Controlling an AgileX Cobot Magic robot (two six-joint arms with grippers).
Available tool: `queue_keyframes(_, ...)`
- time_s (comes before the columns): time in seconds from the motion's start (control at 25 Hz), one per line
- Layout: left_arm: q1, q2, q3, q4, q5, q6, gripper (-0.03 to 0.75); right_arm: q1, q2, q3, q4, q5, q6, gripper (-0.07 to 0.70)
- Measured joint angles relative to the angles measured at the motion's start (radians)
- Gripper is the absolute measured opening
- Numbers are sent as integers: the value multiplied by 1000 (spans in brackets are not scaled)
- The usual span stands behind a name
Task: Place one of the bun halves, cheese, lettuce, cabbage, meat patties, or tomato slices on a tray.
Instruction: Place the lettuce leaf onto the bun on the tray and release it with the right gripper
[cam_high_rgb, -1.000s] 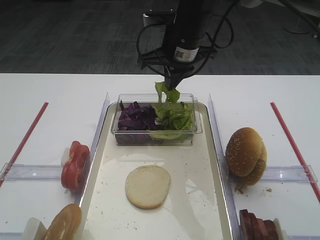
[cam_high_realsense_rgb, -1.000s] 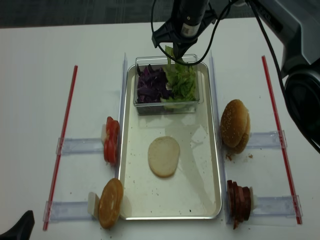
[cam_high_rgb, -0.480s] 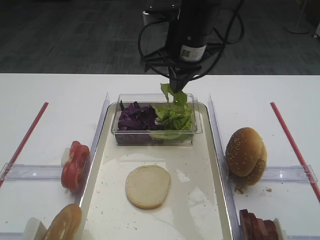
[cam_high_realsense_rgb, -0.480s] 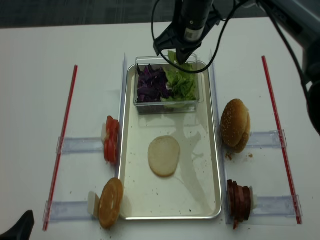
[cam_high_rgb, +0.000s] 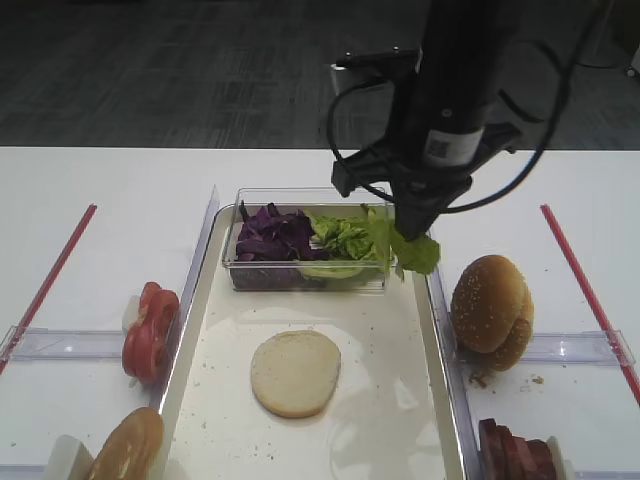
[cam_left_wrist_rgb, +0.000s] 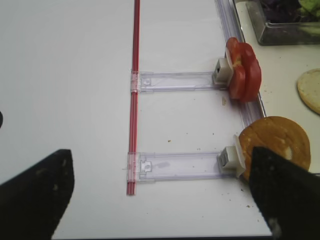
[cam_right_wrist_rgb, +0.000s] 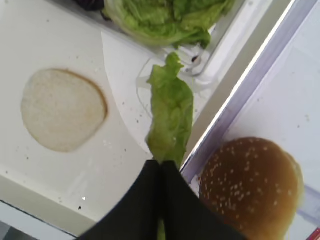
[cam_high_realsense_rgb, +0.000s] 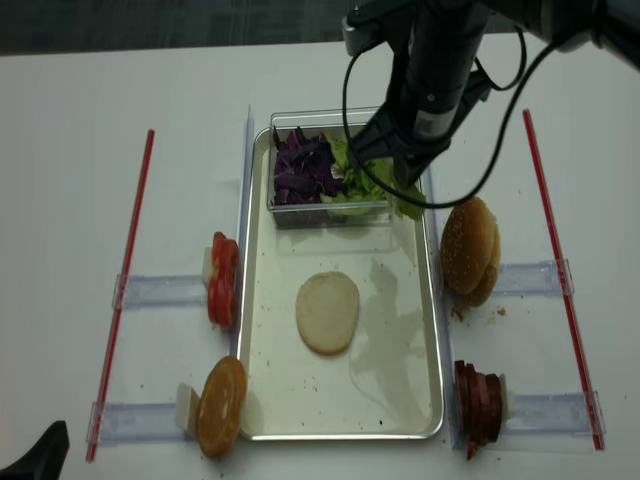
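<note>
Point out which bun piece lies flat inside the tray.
The pale bun half lying cut face up in the middle of the tray. The sesame bun and the browned half sit outside its rim.

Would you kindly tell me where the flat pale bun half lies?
In the high view, the flat pale bun half lies mid-tray, nearer than the clear tub.
</note>
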Motion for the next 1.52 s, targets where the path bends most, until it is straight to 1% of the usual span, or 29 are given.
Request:
queue_keyframes(0.2,0,0,0,0,0,0,653,0,-91,124,17,-13,4,45)
queue_keyframes(0.32,0,0,0,0,0,0,653,0,-108,151,32,-15,6,45)
queue_keyframes(0.6,0,0,0,0,0,0,653,13,-108,160,64,-31,6,45)
queue_keyframes(0.92,0,0,0,0,0,0,653,130,-108,160,69,-52,18,45)
queue_keyframes(1.2,0,0,0,0,0,0,653,229,-108,160,95,-93,32,45)
queue_keyframes(1.28,0,0,0,0,0,0,653,242,-108,160,113,-107,27,45)
queue_keyframes(1.52,0,0,0,0,0,0,653,255,-61,160,130,-109,34,45)
